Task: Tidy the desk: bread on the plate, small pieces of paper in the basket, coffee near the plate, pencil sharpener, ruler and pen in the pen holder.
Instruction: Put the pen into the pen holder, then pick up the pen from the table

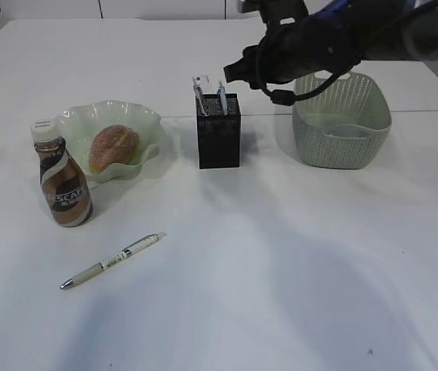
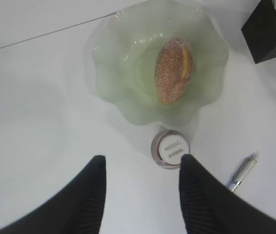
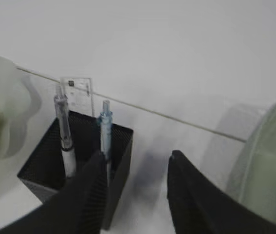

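1. Bright, even light gives the white surface [image 1: 280, 270] soft grey shadows near its front edge.
2. Both wrist views are soft; the right hand [image 3: 135, 161] is blurred.

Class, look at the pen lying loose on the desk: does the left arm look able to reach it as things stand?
Probably yes. The left gripper hangs open above the coffee, and the pen lies just beside it on bare desk, with nothing on top of it.
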`<state>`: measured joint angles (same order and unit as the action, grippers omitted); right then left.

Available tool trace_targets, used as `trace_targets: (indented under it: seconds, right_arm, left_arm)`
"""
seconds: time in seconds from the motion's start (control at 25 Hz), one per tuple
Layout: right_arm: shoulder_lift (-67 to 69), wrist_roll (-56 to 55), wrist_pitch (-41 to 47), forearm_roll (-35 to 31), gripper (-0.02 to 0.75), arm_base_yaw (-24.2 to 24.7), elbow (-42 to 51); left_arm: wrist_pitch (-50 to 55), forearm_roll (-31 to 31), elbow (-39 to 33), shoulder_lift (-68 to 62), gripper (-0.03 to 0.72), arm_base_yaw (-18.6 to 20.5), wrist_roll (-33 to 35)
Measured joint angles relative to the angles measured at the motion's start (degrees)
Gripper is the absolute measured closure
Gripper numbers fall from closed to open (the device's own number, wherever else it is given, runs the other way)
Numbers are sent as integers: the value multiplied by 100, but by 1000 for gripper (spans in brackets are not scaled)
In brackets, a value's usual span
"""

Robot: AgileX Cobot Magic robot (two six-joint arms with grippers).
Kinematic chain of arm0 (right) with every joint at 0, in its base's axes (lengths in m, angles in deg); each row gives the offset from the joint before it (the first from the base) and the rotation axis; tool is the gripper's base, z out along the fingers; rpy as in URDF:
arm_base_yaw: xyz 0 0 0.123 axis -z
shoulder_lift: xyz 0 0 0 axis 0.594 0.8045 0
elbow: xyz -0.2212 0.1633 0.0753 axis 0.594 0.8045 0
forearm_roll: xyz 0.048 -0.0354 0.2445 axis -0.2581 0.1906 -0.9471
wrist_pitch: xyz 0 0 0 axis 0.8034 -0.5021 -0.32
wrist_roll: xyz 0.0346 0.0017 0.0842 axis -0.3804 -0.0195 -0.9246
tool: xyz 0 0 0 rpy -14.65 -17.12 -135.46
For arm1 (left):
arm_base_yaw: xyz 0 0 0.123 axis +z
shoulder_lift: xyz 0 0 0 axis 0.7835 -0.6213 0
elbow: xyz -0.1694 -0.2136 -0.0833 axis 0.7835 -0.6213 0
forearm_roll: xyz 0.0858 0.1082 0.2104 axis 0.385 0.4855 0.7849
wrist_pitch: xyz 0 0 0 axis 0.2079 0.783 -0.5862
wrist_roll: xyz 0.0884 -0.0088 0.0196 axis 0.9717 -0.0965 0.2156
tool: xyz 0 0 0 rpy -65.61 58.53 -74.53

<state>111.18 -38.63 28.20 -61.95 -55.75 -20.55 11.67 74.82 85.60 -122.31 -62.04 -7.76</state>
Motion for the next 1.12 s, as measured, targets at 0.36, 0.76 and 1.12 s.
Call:
trace_targets:
  seconds: [0.36, 0.76, 1.12]
  right_arm:
    - [-728, 134, 2267, -571, 403, 0, -110]
    - [-1091, 1256, 5476, -2337, 404, 0, -866]
    - [-1556, 1533, 5685, -3065, 404, 0, -1030]
  left_arm:
    - [0, 2, 0, 0, 347, -393, 0]
    - [0, 2, 0, 0, 347, -951, 0]
    - [0, -227, 0, 0, 347, -1251, 0]
